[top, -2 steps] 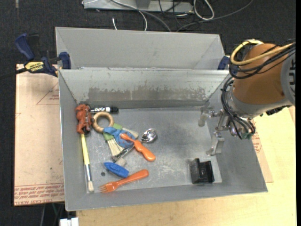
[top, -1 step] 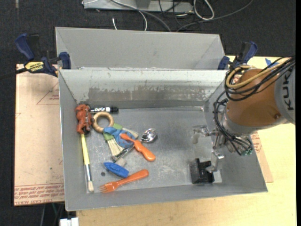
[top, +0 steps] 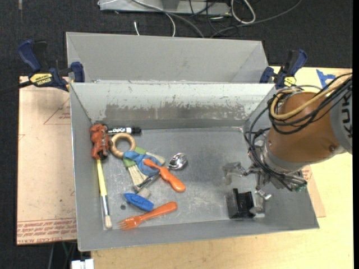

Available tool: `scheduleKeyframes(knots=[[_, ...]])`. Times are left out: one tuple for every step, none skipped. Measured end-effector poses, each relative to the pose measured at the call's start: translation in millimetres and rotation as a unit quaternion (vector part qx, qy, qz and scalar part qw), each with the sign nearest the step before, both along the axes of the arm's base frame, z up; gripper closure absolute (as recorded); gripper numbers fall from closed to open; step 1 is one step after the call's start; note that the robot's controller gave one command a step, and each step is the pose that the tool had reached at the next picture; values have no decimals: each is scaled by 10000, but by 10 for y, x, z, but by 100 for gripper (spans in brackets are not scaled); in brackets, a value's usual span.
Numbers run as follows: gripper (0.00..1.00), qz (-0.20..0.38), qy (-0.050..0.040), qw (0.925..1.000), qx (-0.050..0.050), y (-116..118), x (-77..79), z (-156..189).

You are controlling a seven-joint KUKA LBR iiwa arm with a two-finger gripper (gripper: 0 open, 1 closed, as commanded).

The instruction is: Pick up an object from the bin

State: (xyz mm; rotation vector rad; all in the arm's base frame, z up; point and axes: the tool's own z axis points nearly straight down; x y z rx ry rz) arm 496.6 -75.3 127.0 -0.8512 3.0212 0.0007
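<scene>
My gripper (top: 247, 184) hangs low over the right part of the bin floor, below the arm's orange cover. Its two metal fingers stand apart, one fingertip (top: 231, 170) pointing left and the other (top: 262, 196) toward the front, with nothing between them. A small black block (top: 240, 203) with a pale bit on its right side lies on the floor just in front of the gripper, close to the front fingertip. I cannot tell whether that fingertip touches it.
A heap lies at the left: orange fork (top: 148, 214), blue piece (top: 138, 201), orange-handled tool (top: 170, 179), shiny spoon bowl (top: 178, 161), wooden ring (top: 122, 144), black marker (top: 121, 131), red figure (top: 99, 140), yellow-handled brush (top: 102, 195). Bare floor separates heap and gripper.
</scene>
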Motion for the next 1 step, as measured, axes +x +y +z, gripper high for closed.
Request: scheduleKeyframes(knots=[[0, 1018, 14, 9948, 3, 30, -123, -130]])
